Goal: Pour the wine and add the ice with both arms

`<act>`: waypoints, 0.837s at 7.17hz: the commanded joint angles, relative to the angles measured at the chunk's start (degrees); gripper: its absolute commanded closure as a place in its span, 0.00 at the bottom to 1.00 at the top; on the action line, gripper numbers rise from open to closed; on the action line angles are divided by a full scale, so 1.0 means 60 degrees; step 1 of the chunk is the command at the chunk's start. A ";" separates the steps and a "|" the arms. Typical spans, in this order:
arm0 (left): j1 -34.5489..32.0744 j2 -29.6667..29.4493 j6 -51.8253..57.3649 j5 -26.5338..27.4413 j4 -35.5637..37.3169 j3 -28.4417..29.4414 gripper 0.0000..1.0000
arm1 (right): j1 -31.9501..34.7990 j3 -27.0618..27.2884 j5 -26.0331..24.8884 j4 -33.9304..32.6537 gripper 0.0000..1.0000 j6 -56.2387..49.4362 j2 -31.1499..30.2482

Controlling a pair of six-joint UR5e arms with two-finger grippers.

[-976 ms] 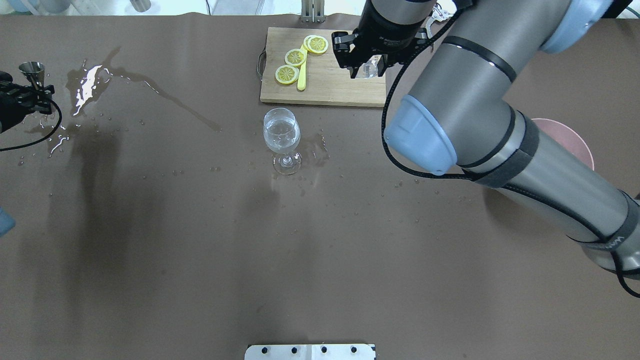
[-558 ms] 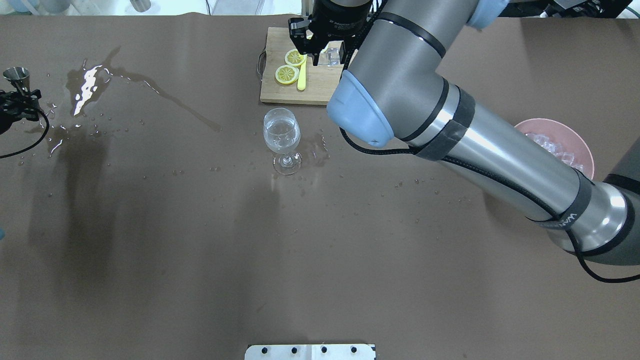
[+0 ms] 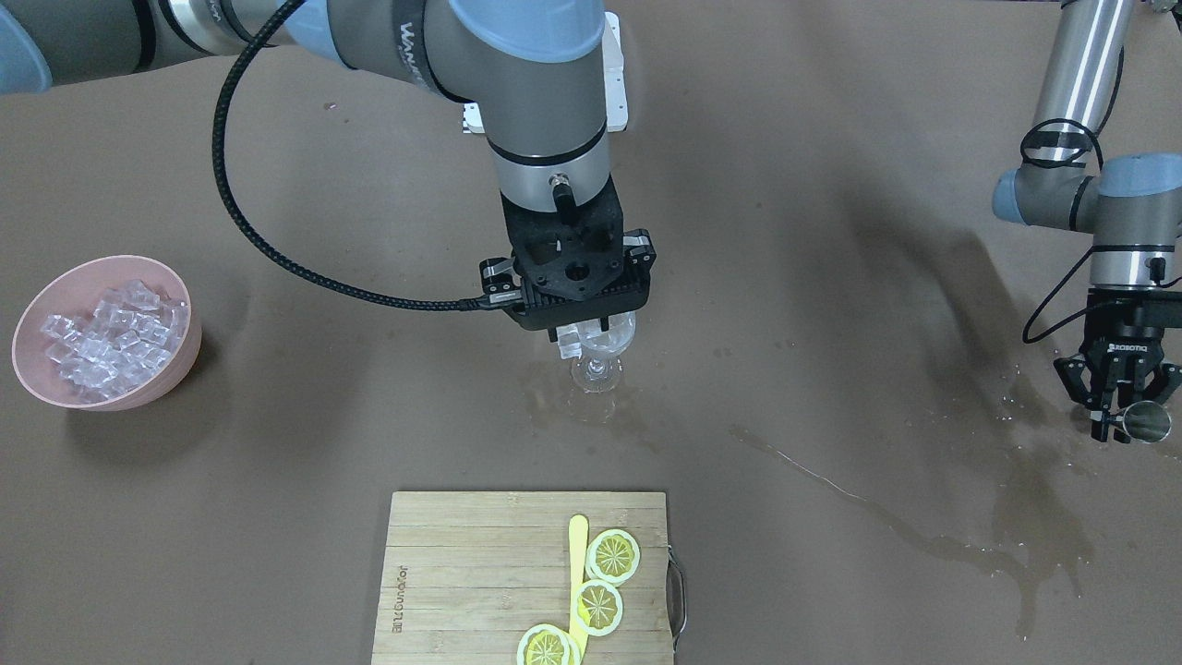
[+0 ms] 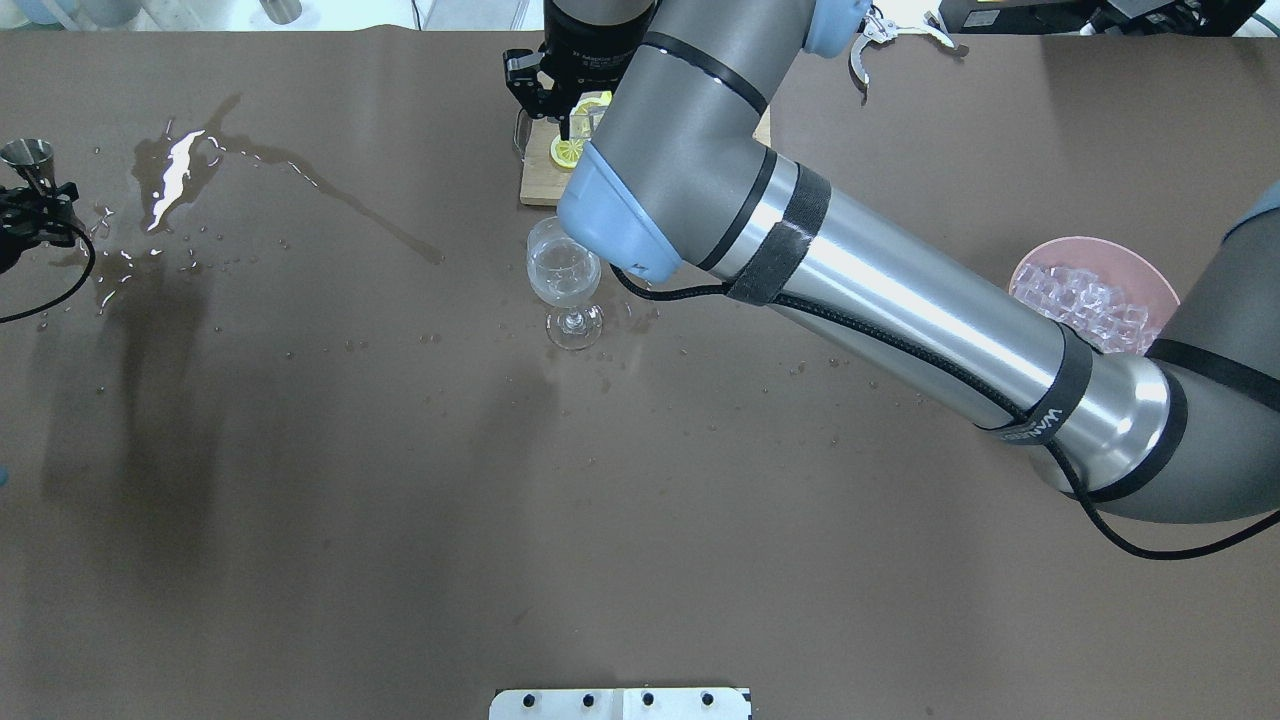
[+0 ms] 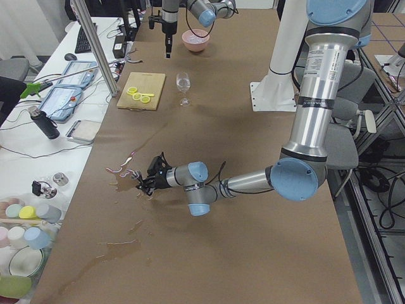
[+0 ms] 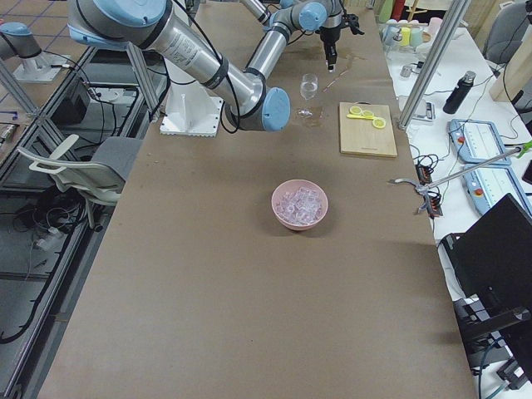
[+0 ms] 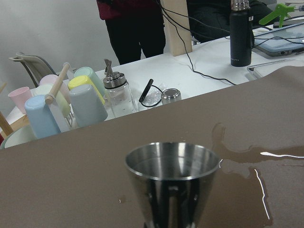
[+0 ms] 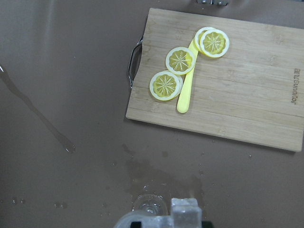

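My right gripper (image 3: 582,331) is shut on a clear ice cube (image 3: 566,342) and holds it just above the wine glass (image 3: 602,362). The cube also shows at the bottom of the right wrist view (image 8: 185,210), next to the glass rim (image 8: 149,205). The glass (image 4: 563,270) stands upright mid-table with a little clear wine in it. My left gripper (image 3: 1120,414) is shut on a steel jigger (image 3: 1145,422), at the table's left end (image 4: 28,155). The jigger (image 7: 172,176) looks upright. More ice fills a pink bowl (image 3: 175,365).
A wooden cutting board (image 3: 462,563) with lemon slices (image 3: 614,554) and a yellow stick lies beyond the glass. Spilled liquid (image 3: 1016,526) wets the table near the left gripper, with a thin trail toward the glass. The pink bowl (image 4: 1160,280) stands on the right.
My right arm has swung left with the ice cube, from over the bare table to over the wine glass. The left gripper with the jigger has drifted slightly left.
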 commanded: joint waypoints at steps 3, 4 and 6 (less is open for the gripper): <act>0.0199 -0.0069 -0.0008 0.0001 0.0018 0.0047 1.00 | -0.0695 0.0202 -0.0219 0.0041 1.00 0.0853 -0.0146; 0.0273 -0.0069 -0.0008 0.0001 0.0018 0.0105 1.00 | -0.0798 0.0232 -0.0234 0.0055 1.00 0.1013 -0.0176; 0.0405 -0.0098 -0.0023 -0.0014 0.0047 0.0266 1.00 | -0.0916 0.0247 -0.0322 0.0070 1.00 0.1131 -0.0264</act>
